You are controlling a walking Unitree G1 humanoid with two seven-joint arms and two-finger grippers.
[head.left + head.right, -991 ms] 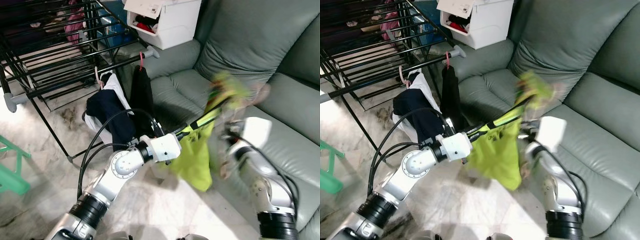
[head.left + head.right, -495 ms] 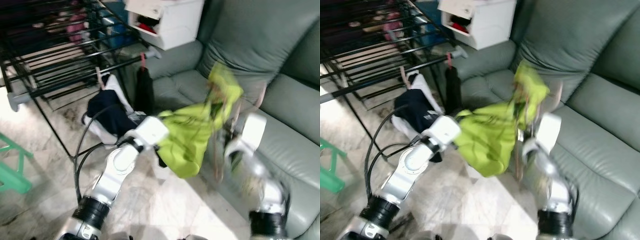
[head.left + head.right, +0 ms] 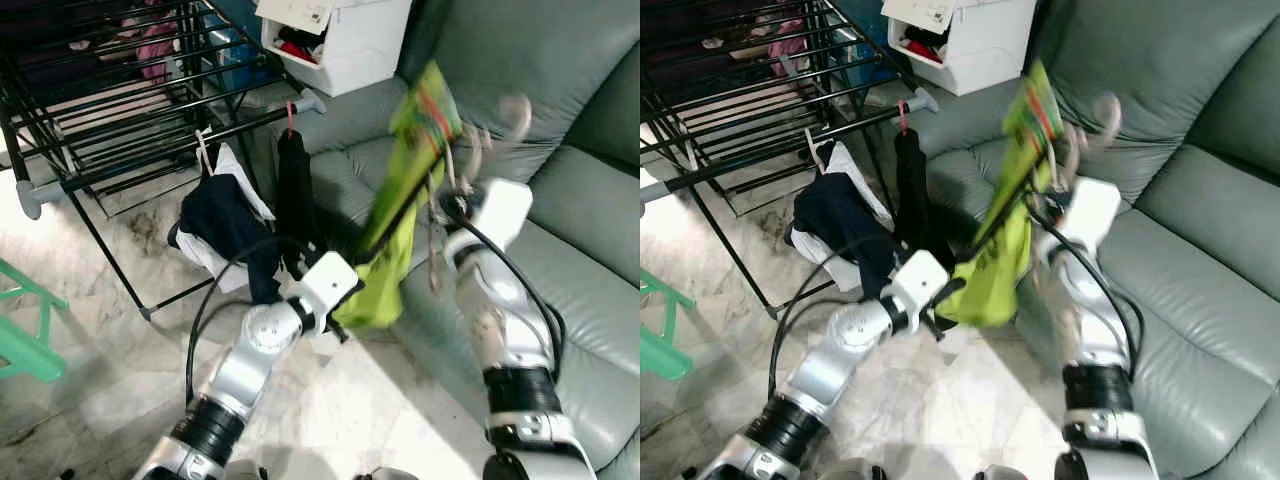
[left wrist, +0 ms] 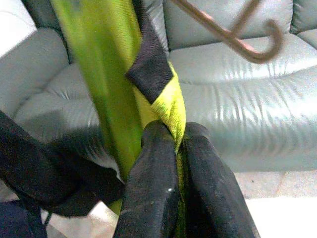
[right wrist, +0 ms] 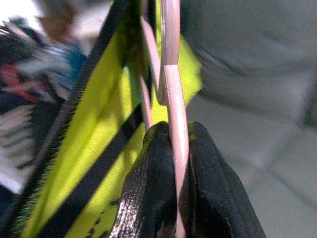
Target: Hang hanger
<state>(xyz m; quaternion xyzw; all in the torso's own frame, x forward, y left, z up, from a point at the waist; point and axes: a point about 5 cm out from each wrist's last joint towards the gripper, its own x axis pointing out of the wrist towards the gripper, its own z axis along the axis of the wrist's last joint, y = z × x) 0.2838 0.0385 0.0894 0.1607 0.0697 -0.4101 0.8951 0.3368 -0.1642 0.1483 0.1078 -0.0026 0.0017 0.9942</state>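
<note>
- Hanger (image 5: pixel 171 94), pink, carrying a lime-green garment (image 3: pixel 385 270), is mid-air over the sofa (image 3: pixel 580 230) front edge, not yet on any rail.
- Left hand (image 4: pixel 177 148) pinches the garment's black-trimmed edge; right hand (image 5: pixel 173 144) pinches the hanger's wire.
- Farther off, drying rack (image 3: pixel 120 130) holds two hung garments; remaining: carry over, hook on.

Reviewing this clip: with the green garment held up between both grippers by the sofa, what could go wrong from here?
1. The left gripper pinches only a fold of the green garment; it could slip out, or tug the garment off the pink hanger.
2. The right gripper clamps just the hanger's thin bar, which might twist.
3. The drying rack already carries dark clothes the swinging cloth could snag.
</note>
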